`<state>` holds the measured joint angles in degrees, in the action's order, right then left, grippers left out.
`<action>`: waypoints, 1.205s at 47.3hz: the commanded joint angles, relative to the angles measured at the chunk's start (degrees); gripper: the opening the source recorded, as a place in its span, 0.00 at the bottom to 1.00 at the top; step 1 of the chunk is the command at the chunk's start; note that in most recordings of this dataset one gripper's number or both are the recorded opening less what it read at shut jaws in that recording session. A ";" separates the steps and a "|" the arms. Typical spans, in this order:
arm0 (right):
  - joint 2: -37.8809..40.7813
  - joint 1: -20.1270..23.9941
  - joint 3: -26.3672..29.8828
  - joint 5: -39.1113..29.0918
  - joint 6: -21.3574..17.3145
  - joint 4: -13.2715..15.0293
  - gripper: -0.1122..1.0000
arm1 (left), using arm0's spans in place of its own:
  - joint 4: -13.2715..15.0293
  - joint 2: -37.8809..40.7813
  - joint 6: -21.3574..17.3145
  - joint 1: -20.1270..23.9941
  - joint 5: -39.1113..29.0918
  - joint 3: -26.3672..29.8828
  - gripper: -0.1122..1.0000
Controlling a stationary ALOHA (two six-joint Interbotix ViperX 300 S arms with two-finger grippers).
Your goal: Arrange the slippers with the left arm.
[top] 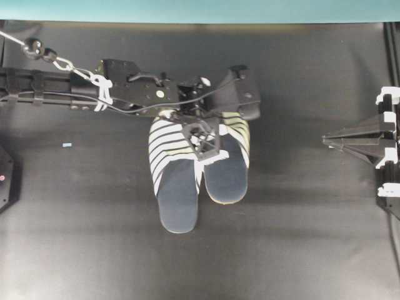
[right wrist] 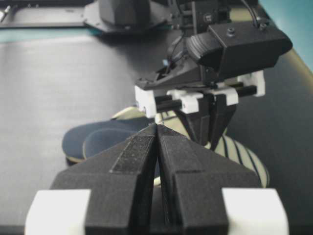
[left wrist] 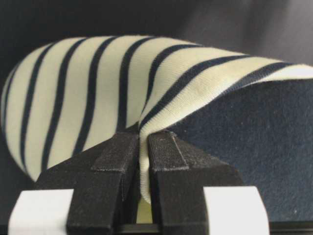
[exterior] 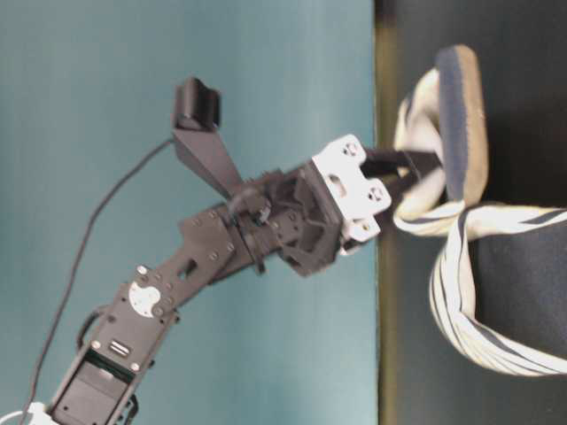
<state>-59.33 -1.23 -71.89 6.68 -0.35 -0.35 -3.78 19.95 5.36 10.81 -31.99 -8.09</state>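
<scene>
Two slippers (top: 187,172) lie side by side mid-table (top: 300,237), toes toward the far edge. Left tool (top: 205,139) pinches the striped toe-cover edge of one slipper. Right tool (top: 334,140) pressed together, parked near the right edge.

Left arm (top: 131,90) overhangs slippers (top: 197,165) — bare table (top: 300,237) around.

Black tabletop (top: 300,237), teal backdrop (top: 200,9)
</scene>
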 commanded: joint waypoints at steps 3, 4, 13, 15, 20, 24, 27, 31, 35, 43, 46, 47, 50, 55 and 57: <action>0.26 -0.35 0.35 0.53 -0.26 -0.18 0.10 | -0.18 -0.79 -0.09 -0.79 0.44 0.35 0.11; 0.26 -0.35 0.35 0.53 -0.35 -0.18 0.10 | -0.18 -0.79 -0.26 -0.97 0.62 0.44 0.11; 0.26 -0.35 0.35 0.62 -0.26 -0.18 0.10 | -0.09 -0.70 -1.14 -2.64 1.32 0.79 0.11; 0.26 -0.35 0.35 0.62 -0.35 -0.18 0.10 | -0.18 -0.62 -1.23 -2.81 1.58 0.97 0.11; 0.26 -0.35 0.35 0.88 -0.35 -0.18 0.10 | -0.18 -0.62 -2.46 -3.52 3.25 1.14 0.11; 0.26 -0.35 0.35 0.97 -0.26 -0.18 0.10 | -0.18 -0.62 -3.16 -3.78 3.78 1.23 0.11; 0.26 -0.35 0.35 0.97 -0.26 -0.18 0.10 | -0.18 -0.62 -3.25 -3.60 3.60 1.14 0.11; 0.26 -0.35 0.35 0.97 -0.26 -0.18 0.10 | -0.18 -0.44 -3.25 -3.52 3.52 1.14 0.11; 0.26 -0.35 0.35 0.97 -0.35 -0.18 0.10 | -0.09 -0.44 -3.34 -3.60 3.43 1.14 0.11; 0.26 -0.35 0.26 0.97 -0.26 -0.18 0.10 | -0.09 -0.44 -3.69 -3.78 2.29 1.14 0.11; 0.26 -0.44 0.26 0.97 -0.26 -0.18 0.10 | -0.09 -0.35 -3.78 -4.13 2.11 1.23 0.11; 0.35 -0.35 0.26 0.97 -0.26 -0.18 0.10 | -0.09 -0.44 -3.78 -4.22 2.11 1.23 0.11; 0.26 -0.35 0.26 1.05 -0.26 -0.18 0.10 | -0.09 -0.35 -3.78 -4.22 2.11 1.23 0.11; 0.35 -0.35 0.26 1.05 -0.26 -0.09 0.10 | -0.09 -0.44 -3.69 -4.22 2.29 1.23 0.11; 0.35 -0.35 0.26 1.05 -0.26 -0.18 0.10 | -0.09 -0.35 -3.69 -4.22 2.29 1.23 0.12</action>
<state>-59.33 -1.23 -71.98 7.03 -0.35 -0.35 -3.78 19.95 1.76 6.86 -29.97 -7.82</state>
